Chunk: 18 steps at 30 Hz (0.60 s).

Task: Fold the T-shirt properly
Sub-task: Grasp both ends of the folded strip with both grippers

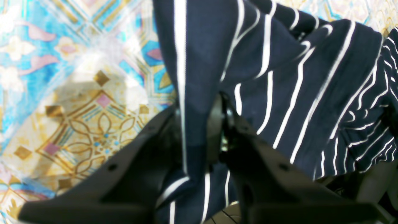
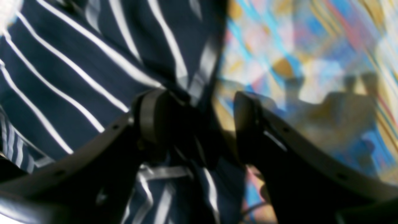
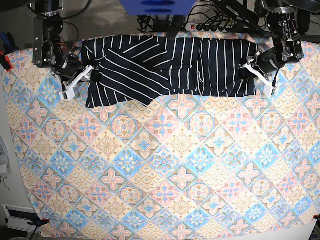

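Note:
The dark navy pinstriped T-shirt [image 3: 165, 65] lies spread across the far edge of the table, its left part folded over at an angle. My left gripper [image 3: 253, 69] is at the shirt's right edge. In the left wrist view this gripper [image 1: 202, 115] is shut on a fold of the T-shirt [image 1: 295, 77]. My right gripper [image 3: 90, 75] is at the shirt's left edge. In the right wrist view, which is blurred, the right gripper [image 2: 199, 109] stands open, and the T-shirt [image 2: 62, 77] edge hangs between its jaws against the left finger [image 2: 149, 115].
A pastel orange-and-blue tile-patterned cloth [image 3: 165, 165] covers the whole table. Behind the far edge are a power strip [image 3: 200, 25] and cables. A red clamp [image 3: 5, 62] sits at the left edge. Both arm bases stand at the far corners.

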Tool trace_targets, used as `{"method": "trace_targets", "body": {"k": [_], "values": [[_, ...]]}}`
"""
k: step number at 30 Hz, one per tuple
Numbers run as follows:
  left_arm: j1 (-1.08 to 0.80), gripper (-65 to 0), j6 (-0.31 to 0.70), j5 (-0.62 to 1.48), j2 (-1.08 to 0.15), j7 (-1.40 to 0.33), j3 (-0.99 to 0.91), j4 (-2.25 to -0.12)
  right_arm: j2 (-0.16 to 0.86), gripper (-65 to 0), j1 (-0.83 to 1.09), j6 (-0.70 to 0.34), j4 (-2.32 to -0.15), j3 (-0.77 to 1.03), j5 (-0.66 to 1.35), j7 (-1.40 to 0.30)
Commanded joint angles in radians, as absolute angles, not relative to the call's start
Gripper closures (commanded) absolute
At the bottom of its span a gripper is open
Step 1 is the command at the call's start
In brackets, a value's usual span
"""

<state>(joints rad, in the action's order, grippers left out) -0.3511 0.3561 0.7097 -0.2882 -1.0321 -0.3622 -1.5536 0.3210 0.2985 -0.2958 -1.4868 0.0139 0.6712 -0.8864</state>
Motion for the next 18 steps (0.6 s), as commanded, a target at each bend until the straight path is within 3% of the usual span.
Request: {"method": "trace_targets", "body": {"k": [1, 9, 18], "values": [[-0.348, -2.5, 0.360, 0.722, -0.303, -1.020, -0.367, -1.567, 0.328, -31.9, 0.305, -0.303, -1.489, 0.007, 0.680, -0.901], [-0.348, -2.5, 0.360, 0.722, -0.303, -1.020, -0.367, -1.566, 0.334, -29.7, 0.275, -0.303, -1.477, -0.076, 0.777, -0.905], [-0.348, -2.5, 0.360, 0.722, -0.295, -1.020, -0.367, -1.566, 0.367, -1.9, 0.245, -0.303, -1.457, -0.105, 0.842, -0.905]]}}
